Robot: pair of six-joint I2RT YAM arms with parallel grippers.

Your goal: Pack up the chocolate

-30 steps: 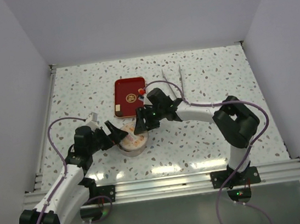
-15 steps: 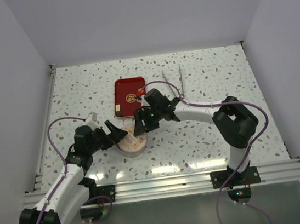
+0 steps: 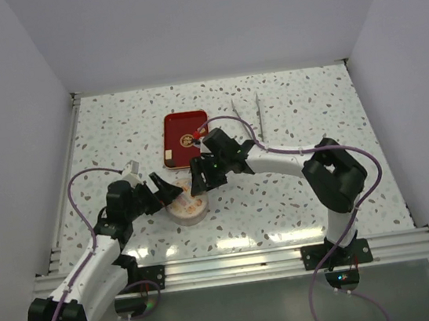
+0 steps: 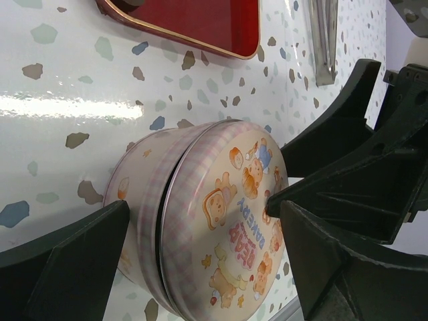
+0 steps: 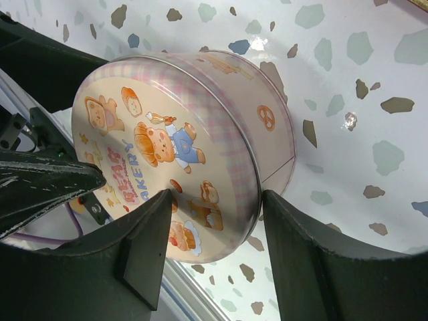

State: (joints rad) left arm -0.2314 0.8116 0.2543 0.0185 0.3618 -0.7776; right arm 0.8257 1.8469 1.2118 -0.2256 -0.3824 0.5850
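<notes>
One round tin [image 4: 137, 200] on counter [image 3: 309, 100], its one printed lid [image 4: 227, 221] tilted ajar. Both left fingers [image 4: 67, 267] spread wide, flanking tin; can't tell if they touch it. Both right fingers [image 5: 134, 261] pinch lid rim. One red tray [image 3: 182, 123] just beyond: chocolate [image 3: 168, 158], one small pale piece visible. One metal tongs [image 3: 260, 113] far right.
</notes>
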